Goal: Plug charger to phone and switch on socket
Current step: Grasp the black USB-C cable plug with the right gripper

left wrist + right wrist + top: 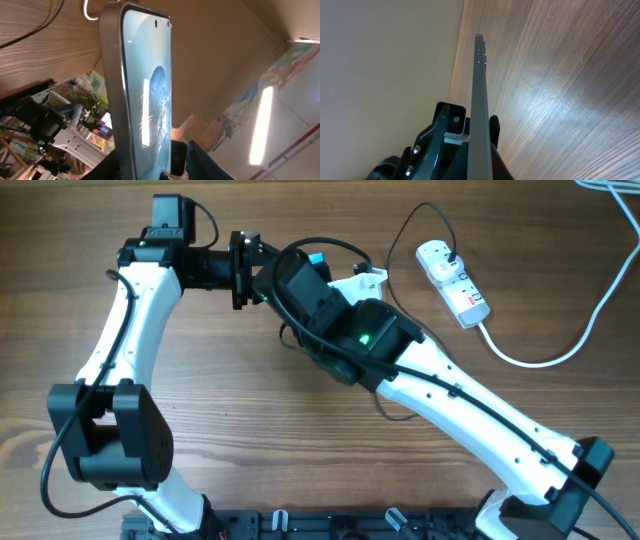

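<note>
The phone [150, 90] is held upright above the table, its teal-and-white screen filling the left wrist view. My left gripper [150, 167] is closing on its lower end. In the right wrist view the phone [479, 80] shows edge-on, and my right gripper [479, 150] is shut on it. From overhead both grippers meet at the upper middle, left [258, 272] and right [305, 275], with only a blue corner of the phone [316, 257] showing. The white socket [453, 280] lies at the upper right. The charger's black cable [400, 228] runs from it toward the grippers. Its connector tip is hidden.
The socket's thick white cord [560, 355] curves off the right edge of the table. The right arm [470, 405] crosses the table diagonally from the lower right. The left arm [130, 330] stands at the left. A thin black cable [30, 31] lies on the wood behind the phone.
</note>
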